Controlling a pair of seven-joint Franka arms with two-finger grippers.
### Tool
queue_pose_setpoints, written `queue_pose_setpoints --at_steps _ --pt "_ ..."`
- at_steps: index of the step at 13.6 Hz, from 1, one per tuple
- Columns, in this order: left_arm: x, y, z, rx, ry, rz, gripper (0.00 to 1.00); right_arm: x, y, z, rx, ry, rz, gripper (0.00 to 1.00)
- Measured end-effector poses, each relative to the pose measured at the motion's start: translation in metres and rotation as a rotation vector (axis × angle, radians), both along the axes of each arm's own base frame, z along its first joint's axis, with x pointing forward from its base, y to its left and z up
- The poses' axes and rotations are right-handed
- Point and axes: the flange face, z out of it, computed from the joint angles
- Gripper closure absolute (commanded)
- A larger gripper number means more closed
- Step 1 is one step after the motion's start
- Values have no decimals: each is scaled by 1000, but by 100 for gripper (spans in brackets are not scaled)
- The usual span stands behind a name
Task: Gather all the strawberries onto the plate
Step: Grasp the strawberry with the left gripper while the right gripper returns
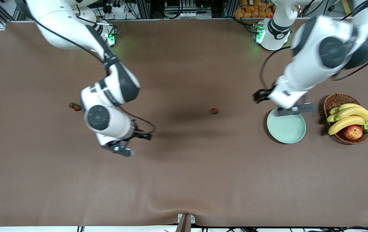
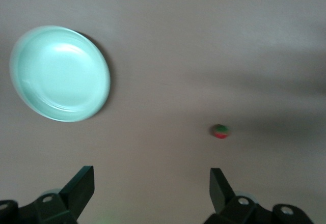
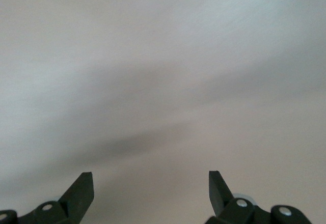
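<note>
One strawberry (image 1: 215,111) lies mid-table; two more (image 1: 75,106) lie toward the right arm's end. Empty plate (image 1: 286,129) beside fruit basket (image 1: 346,118). Left gripper (image 2: 152,188) spread over the plate's edge; right gripper (image 3: 151,191) spread above bare table (image 1: 184,180)

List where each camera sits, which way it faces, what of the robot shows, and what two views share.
Front view: high across the table, facing the bases; shows both arms, the plate, basket, a lone strawberry and a strawberry pair.
Left wrist view: on the left arm, looking down past the open left pincer at plate and lone strawberry.
Right wrist view: on the right arm, looking down past the open right pincer at bare table.
Shared: front and left wrist views both show the plate and lone strawberry.
</note>
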Motion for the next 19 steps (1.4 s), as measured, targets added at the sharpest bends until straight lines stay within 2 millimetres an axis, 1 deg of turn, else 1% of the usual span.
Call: queue_pose_setpoints --at_steps 2,3,6,7,8,10,11,12,13,14,15,16,17,19 --pt "-11 -42 -36 0 -3 -3 0 -5 -55 -7 -18 30 66 0" --pt "-19 -59 -55 4 -13 14 0 -10 -81 -10 -23 46 100 0" --pt "-46 -97 -110 27 -18 77 0 -33 -160 -20 -22 105 168 0" --pt "-53 -108 -129 34 -18 94 0 -44 -178 -24 -39 124 180 0" --pt "-56 -118 -146 38 -22 94 0 -55 -189 -28 -75 141 198 0" --pt "-60 -129 -181 56 -36 64 0 -77 -197 -37 -136 143 238 0" --pt "-61 -133 -197 64 -38 51 7 -87 -205 -42 -153 137 259 0" --pt "-63 -136 -211 65 -36 43 14 -94 -220 -46 -151 127 289 0" --pt "-65 -138 -223 62 -31 39 20 -99 -244 -50 -136 110 321 0" --pt "-66 -139 -233 61 -24 36 28 -104 -275 -57 -118 93 340 0" --pt "-67 -140 -241 59 -16 37 33 -111 -303 -65 -102 83 342 0" --pt "-68 -141 -248 54 -12 37 33 -119 -323 -75 -91 79 338 0" --pt "-67 -141 -253 46 -13 41 33 -128 -332 -86 -83 74 334 0" --pt "-66 -141 -262 38 -13 59 35 -147 -330 -108 -71 59 337 0"
